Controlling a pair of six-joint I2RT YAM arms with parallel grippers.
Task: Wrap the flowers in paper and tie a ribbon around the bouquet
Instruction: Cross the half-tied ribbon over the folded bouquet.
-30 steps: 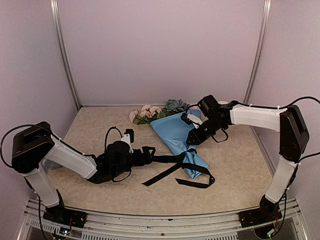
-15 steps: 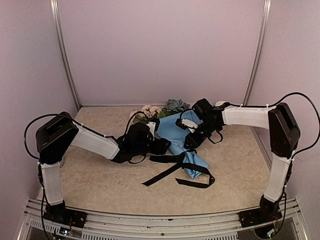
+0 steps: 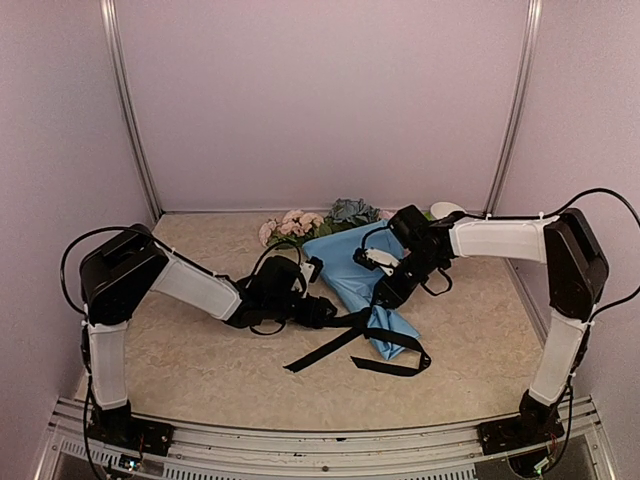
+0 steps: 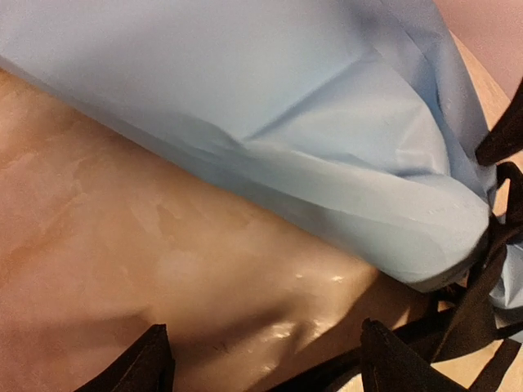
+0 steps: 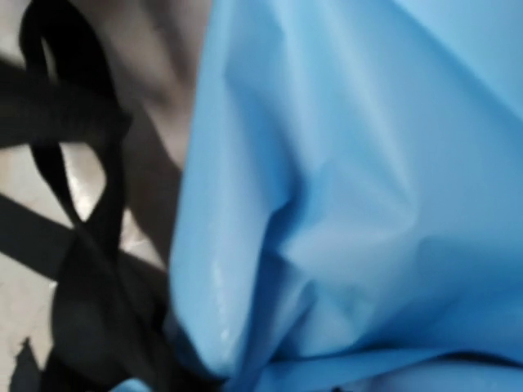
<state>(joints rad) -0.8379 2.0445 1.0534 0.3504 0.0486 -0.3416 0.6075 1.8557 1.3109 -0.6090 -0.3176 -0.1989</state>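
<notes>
Top external view, bouquet [image 3: 340, 272] lying on the counter [image 3: 200, 350], flowers [image 3: 300, 224] toward the back wall, black ribbon [image 3: 330, 350] crossing its narrow end, left pincer [image 3: 327, 313] beside it, spread wide and empty, right pincer [image 3: 385, 292] on the paper [image 5: 368, 163], opening impossible to tell.

Beige marbled tabletop [image 3: 200, 370], pale walls [image 3: 320, 100]
</notes>
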